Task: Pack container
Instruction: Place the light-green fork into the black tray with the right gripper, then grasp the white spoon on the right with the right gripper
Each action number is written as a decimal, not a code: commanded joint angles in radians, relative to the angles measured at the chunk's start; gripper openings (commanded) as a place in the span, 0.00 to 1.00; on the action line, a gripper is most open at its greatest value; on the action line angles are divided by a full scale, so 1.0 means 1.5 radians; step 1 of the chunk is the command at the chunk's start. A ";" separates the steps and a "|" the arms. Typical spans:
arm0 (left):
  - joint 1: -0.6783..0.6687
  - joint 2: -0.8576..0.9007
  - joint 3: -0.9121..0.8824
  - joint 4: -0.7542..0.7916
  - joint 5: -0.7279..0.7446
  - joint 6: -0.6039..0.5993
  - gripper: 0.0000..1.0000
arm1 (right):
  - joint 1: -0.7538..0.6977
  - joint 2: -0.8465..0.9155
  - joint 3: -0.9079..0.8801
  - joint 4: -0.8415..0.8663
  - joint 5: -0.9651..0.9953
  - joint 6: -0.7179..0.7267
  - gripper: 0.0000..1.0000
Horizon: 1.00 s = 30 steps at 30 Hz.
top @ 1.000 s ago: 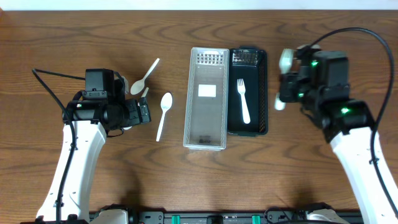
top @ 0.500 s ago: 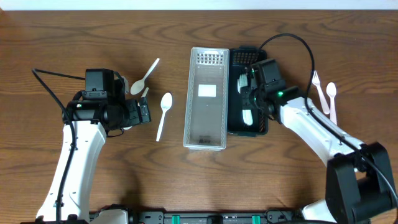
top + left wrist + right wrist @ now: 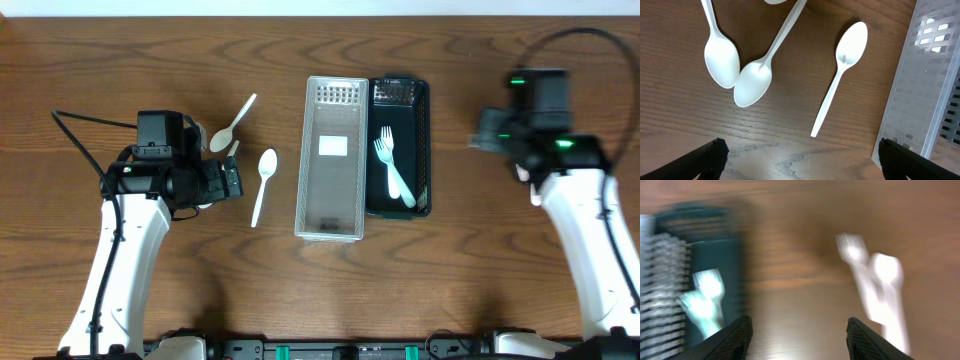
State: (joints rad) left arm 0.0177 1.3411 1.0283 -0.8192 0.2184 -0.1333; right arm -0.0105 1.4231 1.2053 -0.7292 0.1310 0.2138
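A clear slotted container (image 3: 332, 158) stands mid-table, with a black container (image 3: 422, 150) touching its right side. Two white forks (image 3: 393, 165) lie crossed in the black one and show as a blur (image 3: 704, 300) in the right wrist view. My right gripper (image 3: 799, 335) is open and empty over bare wood, between the black container (image 3: 715, 250) and a blurred white fork and spoon (image 3: 875, 280). My left gripper (image 3: 800, 160) is open and empty, near three white spoons: two overlapping (image 3: 740, 75) and one apart (image 3: 840, 75).
The clear container's wall (image 3: 925, 100) fills the right edge of the left wrist view. Overhead, the left arm (image 3: 170, 170) sits left of a lone spoon (image 3: 263, 185). The right arm (image 3: 540, 130) covers the cutlery at the right.
The right arm swung out to the black container and back to the right, its jaws opening. A second fork now lies in the black container. The left arm stayed still.
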 commanded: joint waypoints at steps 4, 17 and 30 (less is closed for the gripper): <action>-0.001 0.005 0.011 -0.002 -0.001 0.006 0.98 | -0.161 0.057 -0.050 0.000 -0.011 -0.032 0.83; -0.001 0.005 0.011 -0.002 -0.001 0.006 0.98 | -0.242 0.230 -0.084 0.132 -0.058 -0.060 0.79; -0.001 0.005 0.011 -0.002 -0.001 0.006 0.98 | -0.251 0.316 -0.084 0.210 -0.038 -0.079 0.58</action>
State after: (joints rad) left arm 0.0177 1.3411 1.0283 -0.8192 0.2184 -0.1333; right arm -0.3656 1.8637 1.0828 -0.4175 0.0505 0.1062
